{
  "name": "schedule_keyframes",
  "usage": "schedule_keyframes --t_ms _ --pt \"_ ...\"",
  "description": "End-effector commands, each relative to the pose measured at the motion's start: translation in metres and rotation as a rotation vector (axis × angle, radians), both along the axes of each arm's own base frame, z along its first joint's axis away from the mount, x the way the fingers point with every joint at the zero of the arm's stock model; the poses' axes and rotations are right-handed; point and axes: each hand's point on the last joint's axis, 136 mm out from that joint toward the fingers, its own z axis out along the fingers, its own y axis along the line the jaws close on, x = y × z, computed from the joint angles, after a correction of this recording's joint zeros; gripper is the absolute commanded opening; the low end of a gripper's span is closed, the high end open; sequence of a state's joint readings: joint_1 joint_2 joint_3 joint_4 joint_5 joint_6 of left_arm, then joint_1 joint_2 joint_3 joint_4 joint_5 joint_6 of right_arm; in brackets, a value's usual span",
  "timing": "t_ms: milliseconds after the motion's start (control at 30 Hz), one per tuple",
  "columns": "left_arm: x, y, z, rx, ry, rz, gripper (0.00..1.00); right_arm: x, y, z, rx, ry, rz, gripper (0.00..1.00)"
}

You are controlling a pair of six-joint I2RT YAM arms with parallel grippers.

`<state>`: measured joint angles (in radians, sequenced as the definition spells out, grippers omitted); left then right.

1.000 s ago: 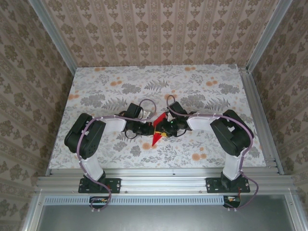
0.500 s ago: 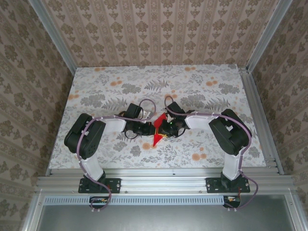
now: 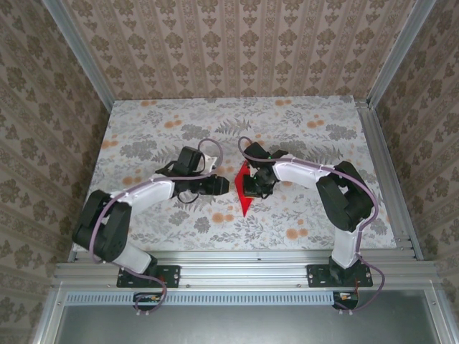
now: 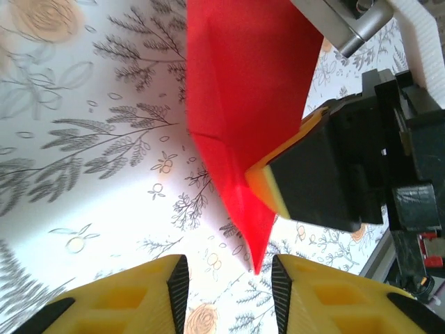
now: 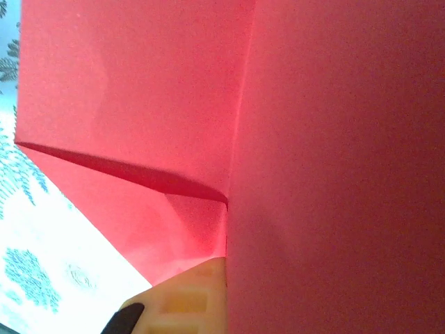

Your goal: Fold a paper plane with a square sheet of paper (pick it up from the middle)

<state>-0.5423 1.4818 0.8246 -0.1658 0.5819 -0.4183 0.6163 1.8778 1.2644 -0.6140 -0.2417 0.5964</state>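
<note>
The square sheet of paper is bright red and folded into a narrow, pointed paper plane shape. It rests on the middle of the table. My right gripper is shut on its right side. In the right wrist view the red paper lies flat against one yellow finger. My left gripper stands to the left of the paper, apart from it. In the left wrist view the left gripper is open, with the paper's tip just beyond its fingertips and the right gripper's black and yellow finger pressed on the paper.
The floral table stretches behind and to both sides of the arms. Patterned walls and metal rails close it in on three sides.
My left gripper has let go of the paper, opened and moved up. My right gripper has shut on the paper and now holds it alone, slightly further right.
</note>
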Motion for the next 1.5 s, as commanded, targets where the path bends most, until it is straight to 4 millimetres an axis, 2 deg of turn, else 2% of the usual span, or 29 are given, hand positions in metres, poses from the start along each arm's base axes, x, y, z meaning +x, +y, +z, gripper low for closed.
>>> schedule_keyframes --t_ms 0,133,300,600,833,1033,1200,1333,1467 --pt "-0.007 0.027 -0.002 0.102 -0.021 0.021 0.41 -0.02 -0.027 -0.003 -0.175 0.054 0.146 0.05" --pt "-0.006 0.048 0.0 0.119 -0.048 0.071 0.48 -0.02 -0.024 -0.012 -0.216 0.079 0.199 0.06" --pt "-0.003 0.063 -0.004 0.085 -0.025 0.124 0.49 -0.017 -0.022 -0.021 -0.263 0.081 0.23 0.1" --pt "0.0 0.063 -0.012 0.066 -0.001 0.133 0.5 -0.013 -0.019 -0.033 -0.281 0.066 0.238 0.21" --pt "0.002 0.06 -0.009 0.055 -0.001 0.128 0.5 -0.011 -0.012 -0.027 -0.261 0.046 0.231 0.22" --pt "0.007 0.062 -0.001 0.073 -0.023 0.128 0.5 -0.01 -0.013 0.005 -0.239 0.001 0.243 0.33" --pt "0.022 0.08 0.014 0.184 -0.128 0.167 0.52 -0.009 -0.021 0.039 -0.24 -0.06 0.271 0.4" --pt "0.036 0.089 0.026 0.241 -0.205 0.2 0.57 -0.008 -0.026 0.067 -0.2 -0.127 0.287 0.44" --pt "0.052 0.111 0.029 0.369 -0.312 0.241 0.73 0.002 -0.046 0.088 -0.131 -0.259 0.262 0.52"
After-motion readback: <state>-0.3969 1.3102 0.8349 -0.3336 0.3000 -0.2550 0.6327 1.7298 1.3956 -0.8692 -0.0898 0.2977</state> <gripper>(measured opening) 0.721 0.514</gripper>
